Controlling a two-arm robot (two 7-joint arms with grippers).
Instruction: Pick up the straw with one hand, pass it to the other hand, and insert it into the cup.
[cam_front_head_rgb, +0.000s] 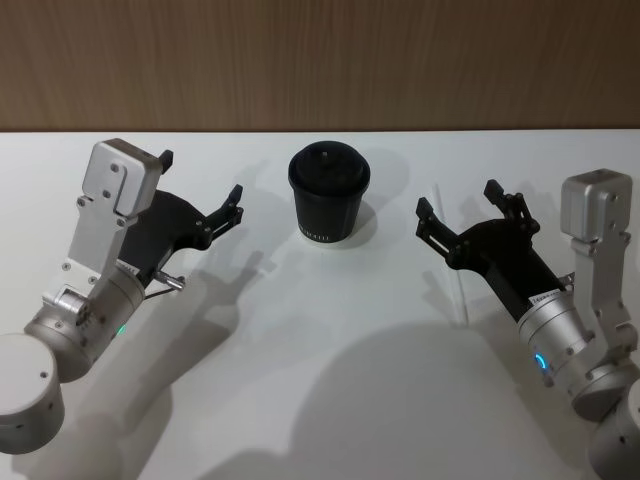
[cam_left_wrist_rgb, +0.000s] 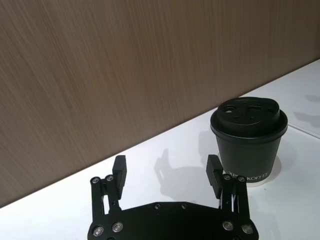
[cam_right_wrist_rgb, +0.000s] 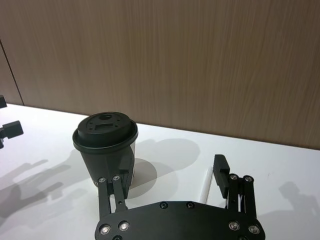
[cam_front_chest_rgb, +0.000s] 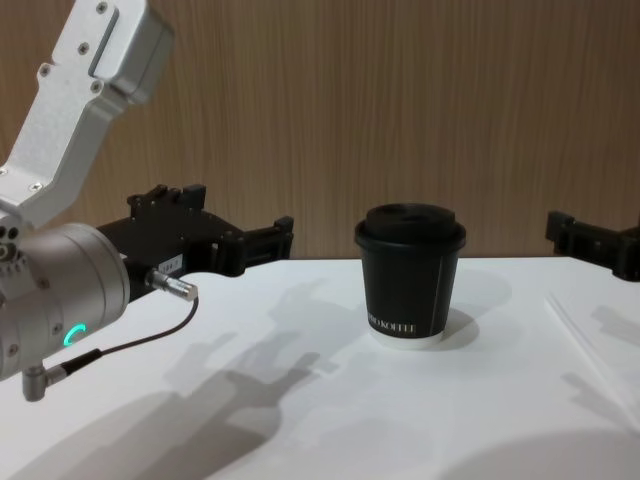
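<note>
The straw (cam_right_wrist_rgb: 205, 184) lies flat on the white table (cam_front_head_rgb: 330, 390), under the right gripper (cam_front_head_rgb: 462, 207). In the right wrist view it shows in the gap between that gripper's two fingers, close beside the finger farther from the cup and apart from the other. Neither finger touches it; the gripper hangs above the table with the straw below.

The right gripper's fingers (cam_right_wrist_rgb: 220, 167) stand wide apart and hold nothing. Their tips point toward the wall (cam_front_head_rgb: 320, 60) and slightly toward the cup.

The cup (cam_front_head_rgb: 330, 195) stands upright on the table with its domed lid (cam_front_head_rgb: 330, 167) on, between the two grippers and ahead of both sets of fingertips. It is near the right gripper's inner finger but clear of it. In the right wrist view that finger overlaps the cup's side, though the head view shows bare table between them. The straw is well to the far side of that finger from the cup.

The left gripper (cam_front_head_rgb: 200, 178) hovers above the table on the cup's other side, tips aimed forward and a little inward. Its fingers (cam_left_wrist_rgb: 119, 169) are also spread wide and empty. In the left wrist view the cup sits just past the tip of the finger nearer the right arm, without contact.
</note>
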